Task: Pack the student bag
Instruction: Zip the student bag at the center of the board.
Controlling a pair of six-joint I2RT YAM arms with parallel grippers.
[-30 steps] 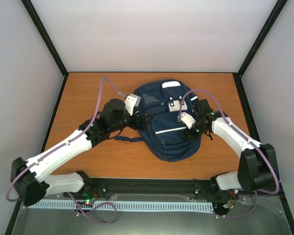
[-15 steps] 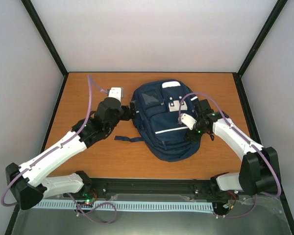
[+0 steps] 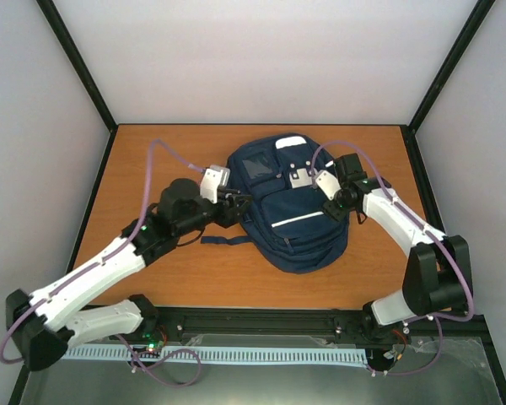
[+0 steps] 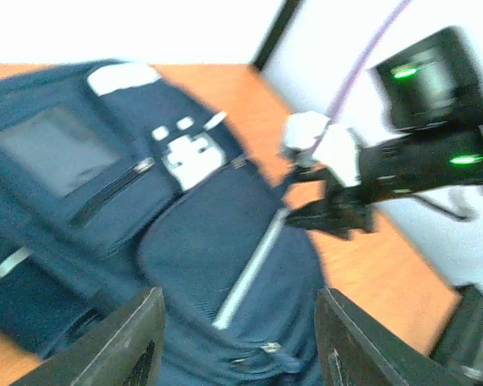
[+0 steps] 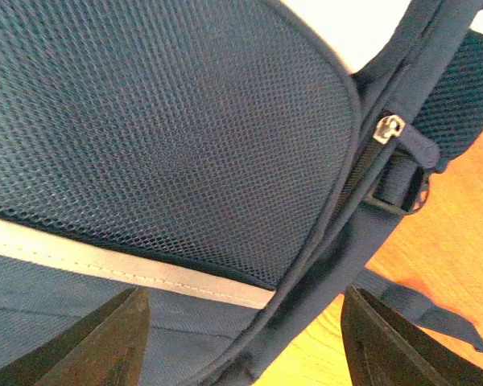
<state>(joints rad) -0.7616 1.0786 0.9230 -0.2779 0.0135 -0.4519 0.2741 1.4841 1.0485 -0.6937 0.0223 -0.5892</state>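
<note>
My left pincer (image 4: 237,310) is spread, its two fingers (image 4: 125,342) well apart and nothing pinched between them. It sits at the left side of the student bag (image 3: 291,211), with the bag's front pockets just ahead of it. My right pincer (image 5: 243,310) is also spread and holds nothing. It hangs close over the bag's right side, above a dark mesh panel (image 5: 161,129) and a pale stripe (image 5: 105,265); whether its tips touch the fabric I cannot tell. The bag lies flat, front side up, on the worktop (image 3: 152,160), in the middle and a little toward the right edge, its top pointing at the far edge. It is navy blue, with a white stripe across the front pocket, white label patches (image 3: 301,175) higher up and a metal zip pull (image 5: 386,129) at the side seam. One dark strap (image 3: 223,240) trails onto the bare wood on its left.
</note>
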